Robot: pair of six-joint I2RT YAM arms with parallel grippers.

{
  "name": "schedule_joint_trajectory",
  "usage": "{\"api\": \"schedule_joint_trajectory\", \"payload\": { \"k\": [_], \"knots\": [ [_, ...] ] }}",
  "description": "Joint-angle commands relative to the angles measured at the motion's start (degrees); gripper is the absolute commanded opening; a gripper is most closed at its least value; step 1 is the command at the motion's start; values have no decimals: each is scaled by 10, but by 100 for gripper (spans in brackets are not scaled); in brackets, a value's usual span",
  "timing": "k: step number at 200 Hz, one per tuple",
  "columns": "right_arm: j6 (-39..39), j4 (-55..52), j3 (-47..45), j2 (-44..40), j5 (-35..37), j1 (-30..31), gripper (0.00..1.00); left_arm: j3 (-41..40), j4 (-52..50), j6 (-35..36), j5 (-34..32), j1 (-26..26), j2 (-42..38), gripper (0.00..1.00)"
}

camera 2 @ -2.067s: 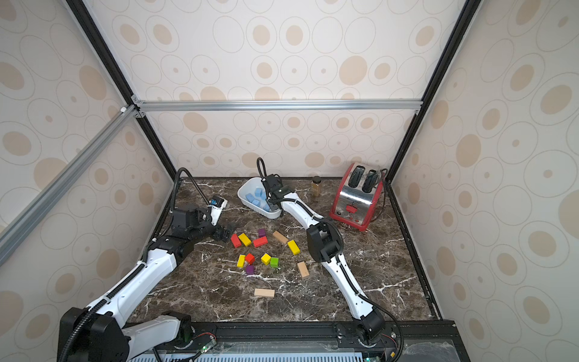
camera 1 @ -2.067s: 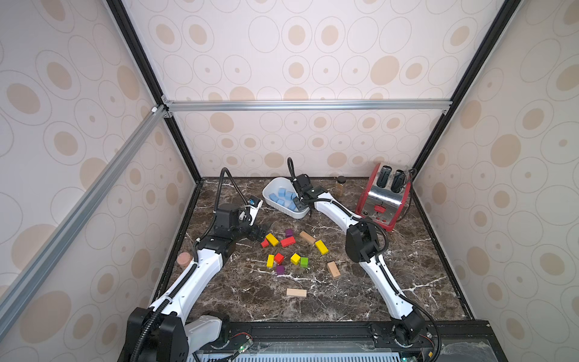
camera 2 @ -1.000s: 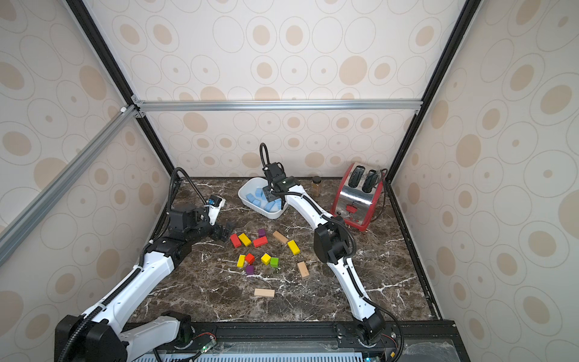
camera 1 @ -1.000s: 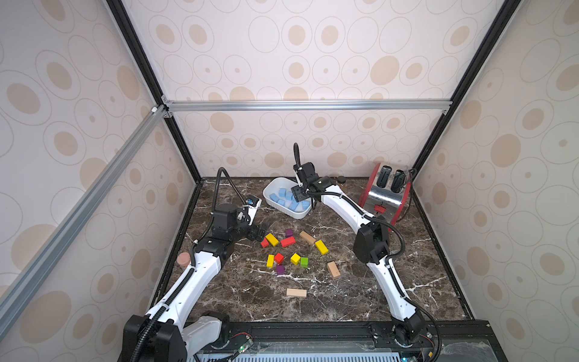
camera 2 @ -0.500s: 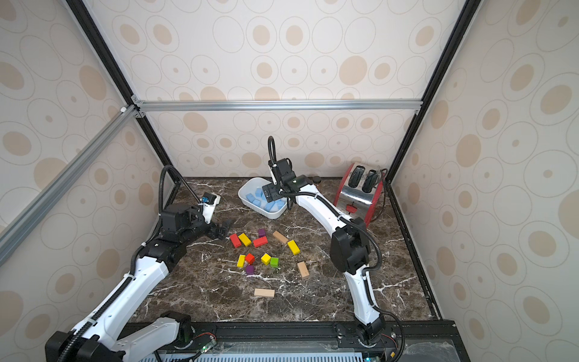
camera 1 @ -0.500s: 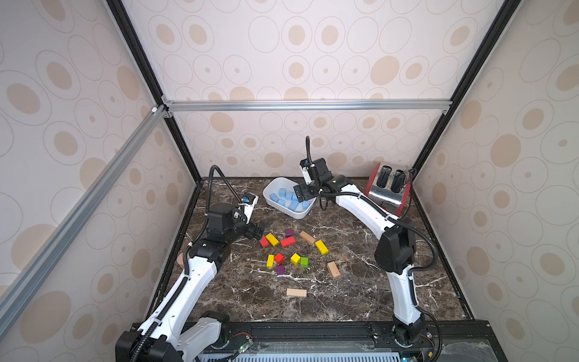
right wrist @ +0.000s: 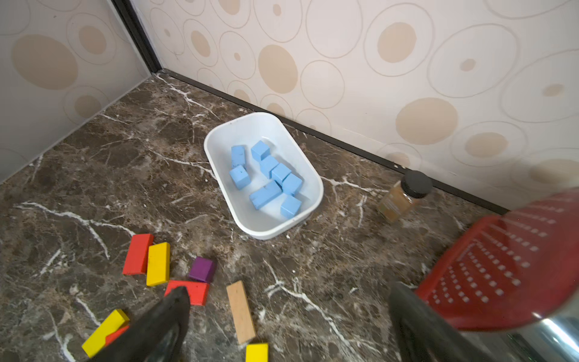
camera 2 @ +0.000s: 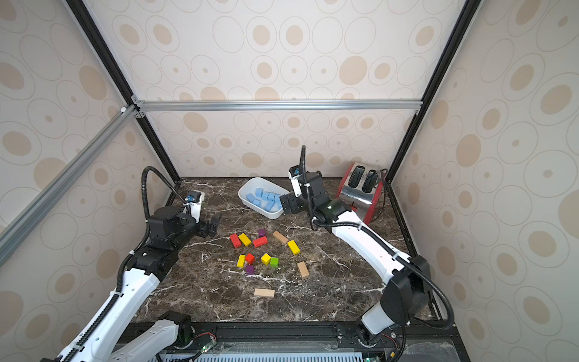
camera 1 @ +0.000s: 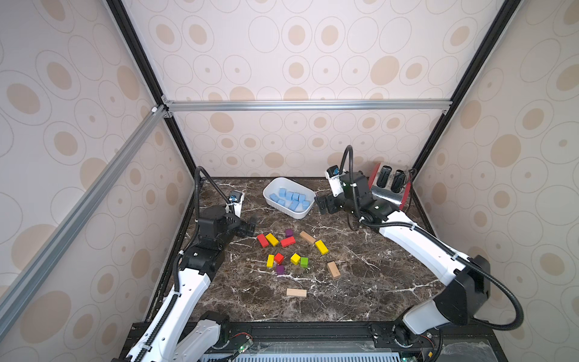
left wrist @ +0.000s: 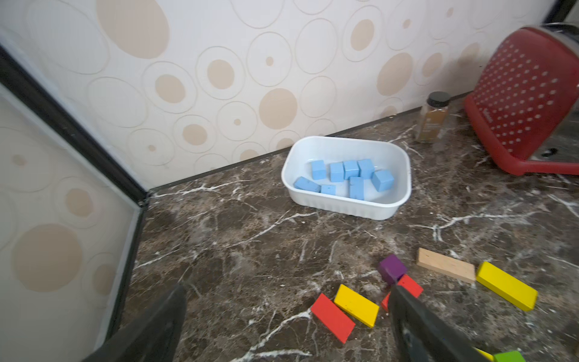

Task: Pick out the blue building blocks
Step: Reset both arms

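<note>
Blue building blocks [camera 1: 291, 199] all lie in the white tray [camera 1: 296, 215] just ahead of the right hand [camera 1: 321, 204], its jaws apart and empty, while the left hand [camera 1: 250, 226], likewise apart and empty, sits farther off, beside only other-coloured blocks [camera 1: 287, 241] on the desk [camera 1: 360, 282]

You'll see the right gripper [camera 1: 322, 203] has come up out of the white tray [camera 1: 296, 215], where it sat among the blue building blocks [camera 1: 291, 199] two seconds ago. It has swung to the tray's 3 o'clock beside the toaster [camera 1: 390, 191], jaws spread wide and carrying nothing. That arm's elbow has folded out toward the table's 4 o'clock, and the left gripper [camera 1: 250, 226] has drawn back a little from the loose coloured blocks [camera 1: 287, 241], toward their 9 o'clock.
</note>
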Motion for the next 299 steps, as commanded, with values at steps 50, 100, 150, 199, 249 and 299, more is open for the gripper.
{"api": "schedule_joint_trajectory", "payload": {
  "k": [50,100,150,199,249,299],
  "knots": [
    [-3,80,-244,-194,93,-50,100,-67,27,-5,-177,5,-19,99],
    [-20,226,-440,-326,159,-93,100,-124,108,-27,-278,5,8,99],
    [-26,359,-560,-355,189,-143,100,-183,192,-50,-315,5,38,99],
    [22,492,-617,-286,148,-215,100,-226,274,-73,-341,5,63,99],
    [16,609,-616,-156,122,-251,100,-241,354,-73,-352,5,132,99],
    [-1,645,-596,-80,95,-274,100,-252,437,-60,-339,5,217,99]
  ]
}}
